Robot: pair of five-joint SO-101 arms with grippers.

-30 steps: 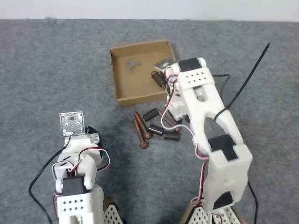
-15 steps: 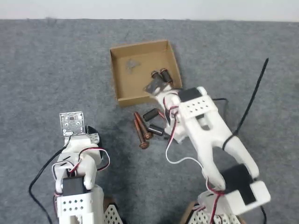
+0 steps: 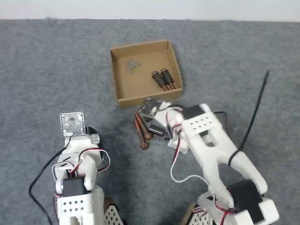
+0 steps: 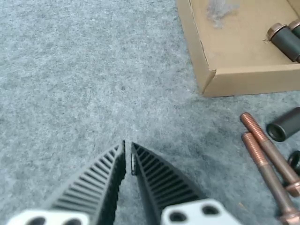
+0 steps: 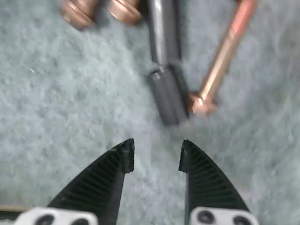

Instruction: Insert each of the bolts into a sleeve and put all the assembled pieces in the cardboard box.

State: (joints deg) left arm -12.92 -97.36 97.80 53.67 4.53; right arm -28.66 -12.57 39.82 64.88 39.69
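We see the right pincer (image 5: 156,150) partly open with nothing between its ribbed fingers (image 5: 108,174). It hangs over the grey carpet (image 5: 56,93) and touches no part. Just ahead of its tips lies a dark sleeve (image 5: 168,96), with a second dark sleeve (image 5: 161,28) in line beyond it. A copper bolt (image 5: 220,61) lies beside them, its head close against the near sleeve. Two more copper heads (image 5: 77,11) sit farther off.

In the high view this pincer (image 3: 181,139) is at the centre of the frame, just below the box (image 3: 123,89), over the loose parts. Two bolts (image 3: 140,131) lie side by side there, left of a sleeve (image 3: 156,131).

The left pincer (image 4: 128,146) is pressed almost together, with only a thin slit between its fingers. It holds nothing and sits low over bare carpet. The left arm (image 3: 75,159) is at the lower left of the high view, well apart from the parts.

The box is in the upper middle of the high view. Two assembled pieces (image 3: 163,78) lie side by side in its right part, near the right wall. A grey smudge (image 3: 133,64) marks its floor. We cannot make out any writing in it.
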